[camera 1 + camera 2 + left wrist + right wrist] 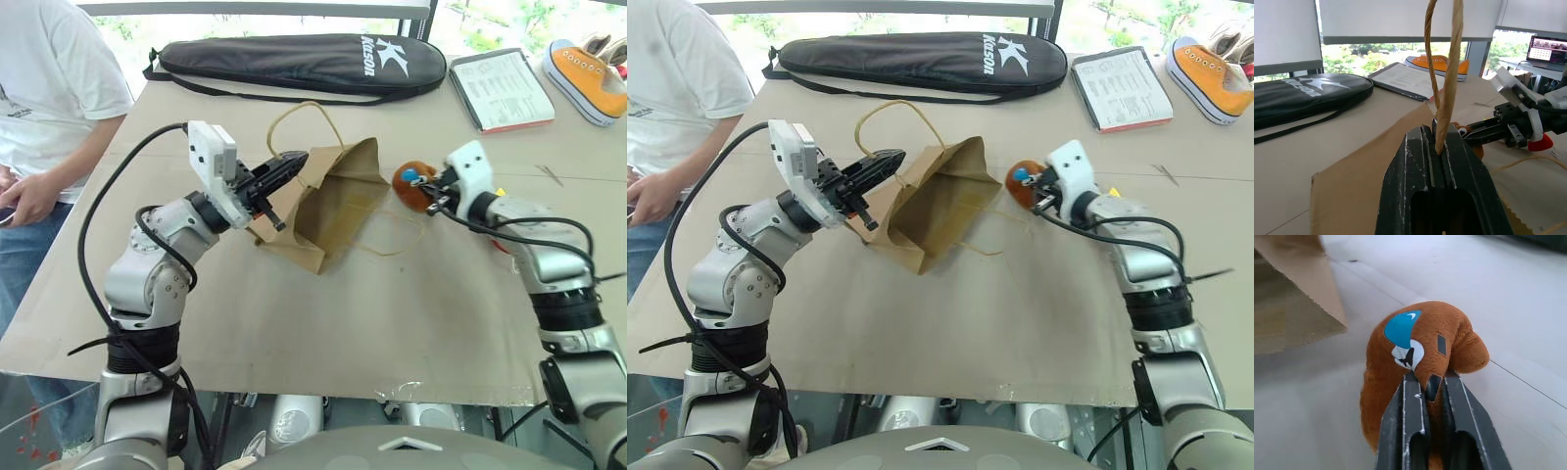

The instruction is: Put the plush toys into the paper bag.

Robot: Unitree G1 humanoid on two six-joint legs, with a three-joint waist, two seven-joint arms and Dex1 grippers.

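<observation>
Mid-tabletop, the paper bag lies tipped over, its mouth toward 3 o'clock. The left gripper pinches one twisted handle between its fingers at the bag's 9 o'clock. Just off the mouth, the right gripper has its fingers clamped on the brown plush toy. Black zip case sits at 12 o'clock, orange sneaker at 2.

orange sneaker: cut by frame edge | person: cropped at edge | second plush toy: mostly hidden behind right arm
</observation>
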